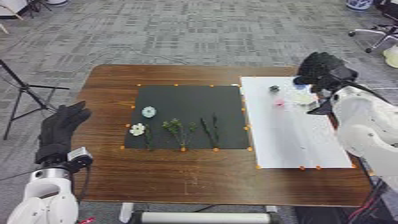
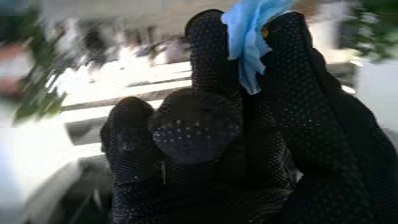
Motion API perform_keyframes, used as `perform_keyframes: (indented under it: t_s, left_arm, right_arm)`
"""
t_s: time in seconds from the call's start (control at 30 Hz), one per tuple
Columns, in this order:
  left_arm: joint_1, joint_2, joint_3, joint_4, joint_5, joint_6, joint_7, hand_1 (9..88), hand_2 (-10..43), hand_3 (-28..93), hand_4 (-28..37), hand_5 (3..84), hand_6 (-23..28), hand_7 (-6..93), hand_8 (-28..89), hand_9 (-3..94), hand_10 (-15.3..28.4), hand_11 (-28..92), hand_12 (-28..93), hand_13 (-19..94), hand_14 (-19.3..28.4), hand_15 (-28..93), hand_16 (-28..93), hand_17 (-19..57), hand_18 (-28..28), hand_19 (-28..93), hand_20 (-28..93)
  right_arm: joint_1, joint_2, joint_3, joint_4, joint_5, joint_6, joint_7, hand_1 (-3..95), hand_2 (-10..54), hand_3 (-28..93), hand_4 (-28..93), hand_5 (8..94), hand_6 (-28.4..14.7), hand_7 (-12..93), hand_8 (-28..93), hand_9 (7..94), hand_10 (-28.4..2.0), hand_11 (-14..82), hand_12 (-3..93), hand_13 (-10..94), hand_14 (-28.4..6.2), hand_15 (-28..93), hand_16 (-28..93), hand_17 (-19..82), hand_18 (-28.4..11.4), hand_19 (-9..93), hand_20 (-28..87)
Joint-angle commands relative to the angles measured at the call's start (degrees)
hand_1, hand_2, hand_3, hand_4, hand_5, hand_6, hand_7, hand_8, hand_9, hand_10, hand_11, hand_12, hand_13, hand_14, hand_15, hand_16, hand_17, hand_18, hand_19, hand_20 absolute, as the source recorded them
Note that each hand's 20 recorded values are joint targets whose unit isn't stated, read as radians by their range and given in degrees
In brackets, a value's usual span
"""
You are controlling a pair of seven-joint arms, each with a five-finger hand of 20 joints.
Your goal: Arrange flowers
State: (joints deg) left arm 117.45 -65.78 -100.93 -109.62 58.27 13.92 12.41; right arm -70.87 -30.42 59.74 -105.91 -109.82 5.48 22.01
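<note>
My right hand [image 1: 324, 70] is over the back right part of the white sheet [image 1: 280, 140], with a bit of blue flower [image 1: 301, 86] beside it. In the right wrist view, my right hand [image 2: 266, 125] holds the blue flower [image 2: 250, 37] pinched between its fingers. A dark flower [image 1: 274, 88], a pink flower [image 1: 279, 103] and a pale flower [image 1: 305, 99] lie on the sheet. On the black mat [image 1: 182, 97] are a pale blue flower [image 1: 149, 112], a white flower [image 1: 137, 130], a leafy sprig [image 1: 178, 129] and dark stems [image 1: 210, 132]. My left hand [image 1: 60, 127] is by the table's left edge, open.
Small orange markers line the mat and sheet on the brown table [image 1: 178, 175]. A black tripod [image 1: 25, 86] stands on the floor at the left. Office chairs [image 1: 382, 31] are behind at the right.
</note>
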Motion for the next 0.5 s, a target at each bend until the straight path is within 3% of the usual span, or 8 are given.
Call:
perform_keyframes:
  t_s: [0.03, 0.23, 0.43, 0.5]
  left_arm:
    - [-0.1, 0.45, -0.14, -0.24, -0.16, 0.00, -0.16, 19.7, 16.0, 67, -28.3, 53.3, 4.5, 12.9, -7, 51.4, 15.9, 23, 13, 39, 17.9, 23, 0, 6.6, 11.9, 11, 17]
    - [-0.1, 0.49, 0.14, -0.15, -0.06, -0.06, -0.39, 19.3, 16.0, 67, -28.3, 53.4, 4.3, 13.1, -7, 51.4, 15.9, 23, 13, 39, 17.8, 23, 0, 6.5, 12.0, 11, 17]
    - [-1.5, 0.92, 1.54, 0.65, 0.04, 0.27, -0.23, 19.4, 16.1, 67, -28.3, 55.9, 1.9, 13.2, -7, 51.9, 15.2, 22, 13, 39, 17.5, 22, 0, 6.5, 12.1, 11, 17]
    - [-2.0, 0.95, 1.71, 0.91, 0.16, -0.25, -0.31, 19.5, 16.0, 67, -28.3, 56.4, 1.6, 13.1, -7, 52.0, 15.1, 22, 13, 39, 17.2, 22, -1, 6.5, 12.1, 11, 17]
  right_arm:
    - [25.1, -9.5, -20.4, 1.5, 12.9, -9.0, -2.3, 57.4, -9.5, 57, -17, 77.5, 0.9, 25, 10, 85.6, -10.7, 17.5, 35.4, 86, -2.9, 61, 34, 56, -15.9, 93, 54]
    - [29.5, -16.5, -28.6, 3.1, 13.2, -11.3, -3.7, 57.6, -9.5, 57, -17, 77.2, 1.0, 25, 10, 85.3, -10.8, 16.9, 35.1, 86, -2.9, 61, 34, 56, -15.7, 93, 55]
    - [30.9, -23.3, -33.3, 6.9, 11.0, -14.2, -5.8, 57.4, -9.5, 57, -17, 77.0, 1.0, 26, 10, 84.8, -10.7, 15.9, 34.8, 86, -2.9, 61, 34, 56, -15.6, 93, 55]
    - [30.6, -25.1, -34.1, 8.2, 9.7, -14.6, -6.4, 57.3, -9.5, 57, -17, 76.8, 1.1, 26, 10, 84.8, -10.8, 15.7, 34.8, 86, -2.9, 61, 34, 56, -15.6, 93, 55]
